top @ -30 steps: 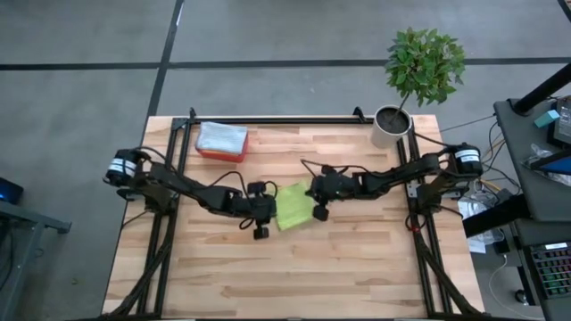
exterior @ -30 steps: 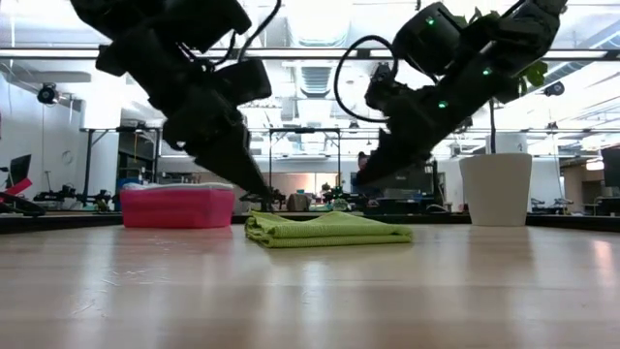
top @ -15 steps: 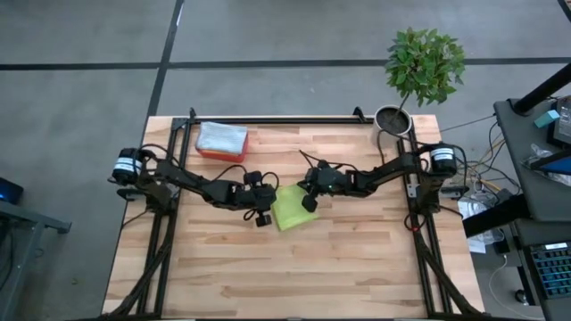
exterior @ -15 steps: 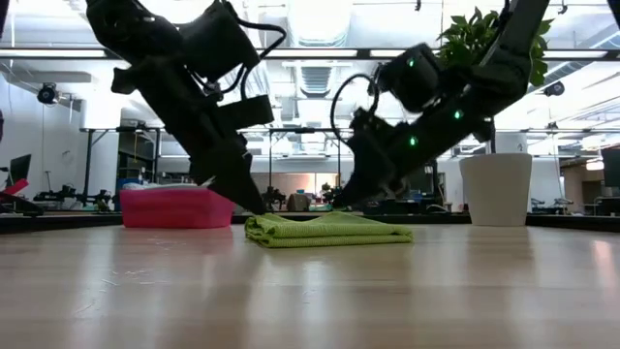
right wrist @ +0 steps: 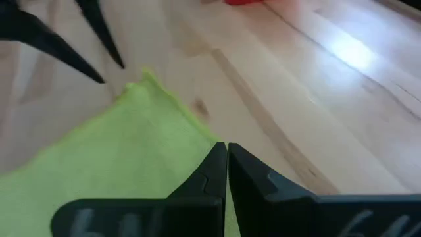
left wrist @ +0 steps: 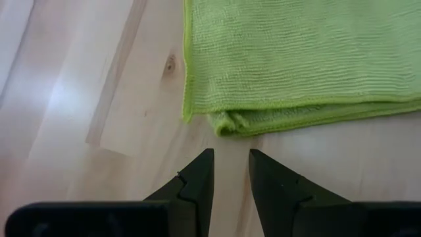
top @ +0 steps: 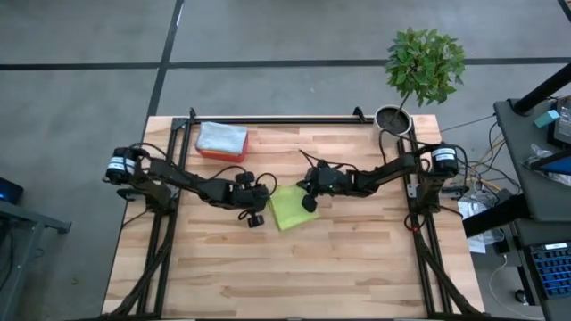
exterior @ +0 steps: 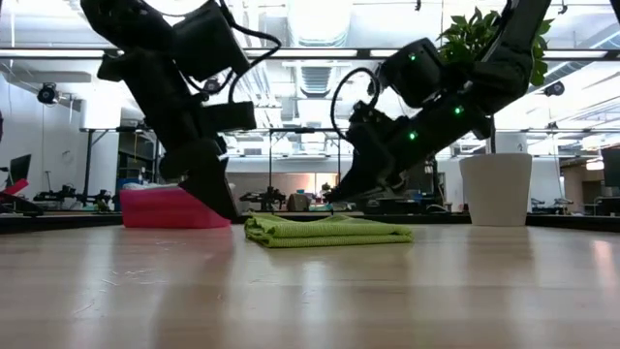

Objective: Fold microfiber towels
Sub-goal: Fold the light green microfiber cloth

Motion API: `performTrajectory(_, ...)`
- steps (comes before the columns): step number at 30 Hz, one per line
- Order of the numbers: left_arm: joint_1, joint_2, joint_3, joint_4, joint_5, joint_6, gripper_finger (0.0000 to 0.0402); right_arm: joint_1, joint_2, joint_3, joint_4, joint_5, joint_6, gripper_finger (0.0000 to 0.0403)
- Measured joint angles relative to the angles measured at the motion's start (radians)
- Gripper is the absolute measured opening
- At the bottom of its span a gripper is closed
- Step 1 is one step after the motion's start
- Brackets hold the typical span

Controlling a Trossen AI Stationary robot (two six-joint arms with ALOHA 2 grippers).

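Folding looks nearly done on the soft lime-green square towel [top: 288,208], lying doubled mid-surface; left claw [left wrist: 229,172] sits just beside its corner, slightly open, holding nothing; right claw [right wrist: 227,161] is shut over its far edge — next, probably opening.

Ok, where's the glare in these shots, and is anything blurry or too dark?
Low view: bright ceiling lights backlight both arms into silhouettes, and the near table is soft. Left wrist view: a pale sheen on the wood beside the green towel, which is sharp. Right wrist view: glare streak on the boards, with the towel blurred. High view: evenly lit.
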Motion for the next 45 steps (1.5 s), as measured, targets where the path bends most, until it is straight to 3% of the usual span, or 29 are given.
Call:
performTrajectory(10, 0.004, 0.0, -0.004, 0.043, -0.013, 0.008, 0.0081, 0.035, 0.01, 0.035, 0.022, -0.02, -0.006, 0.0014)
performTrajectory(21, 0.073, -0.005, 0.0, 0.08, -0.037, 0.007, 0.0081, 0.035, 0.01, 0.034, 0.02, -0.019, -0.019, 0.0063)
performTrajectory(30, 0.152, 0.007, -0.001, 0.147, 0.15, -0.028, 0.0081, 0.035, 0.01, 0.034, 0.016, -0.019, -0.019, 0.01)
performTrajectory(37, 0.152, 0.021, 0.0, 0.149, 0.203, -0.052, 0.008, 0.035, 0.01, 0.034, 0.016, -0.018, -0.018, 0.0116)
performTrajectory(45, 0.153, 0.02, 0.001, 0.145, 0.203, -0.045, 0.0006, 0.035, 0.01, 0.034, 0.016, -0.019, -0.018, 0.0123)
